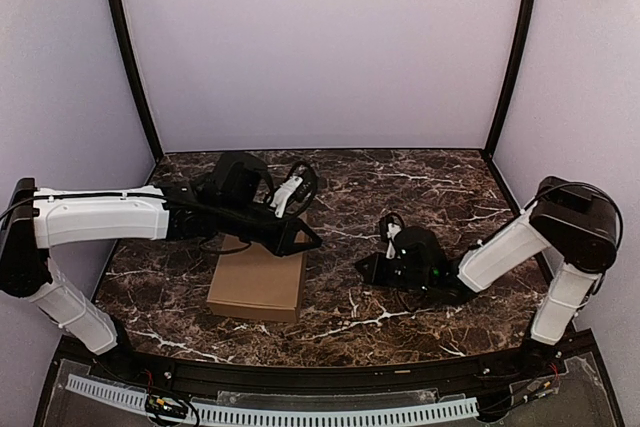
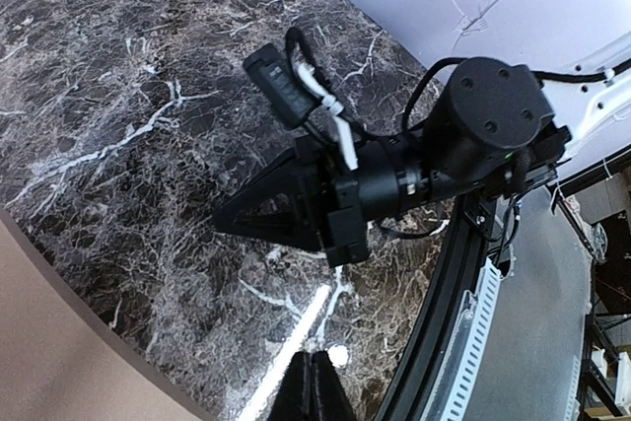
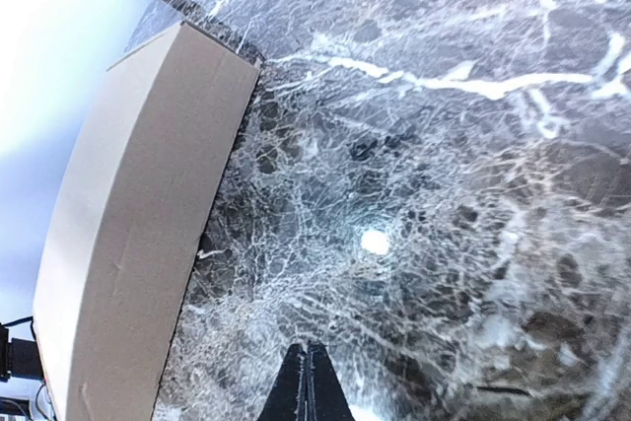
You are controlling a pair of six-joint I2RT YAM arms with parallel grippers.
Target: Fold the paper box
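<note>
Both shut and empty: left fingers over the far right corner of the paper box, right fingers clear to its right, box resting on the counter. Risk: blunt closed tips sliding or denting it.

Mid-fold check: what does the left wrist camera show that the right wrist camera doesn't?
Only the left wrist view: the right arm's black gripper, shut, and the white slotted cable strip along the table's near edge. Only the right wrist view: a full face and corner of the plain brown cardboard box, folded shut, standing on the table. Both: the dark white-veined marble tabletop, some part of the box, and that camera's own shut fingertips at the bottom edge.
</note>
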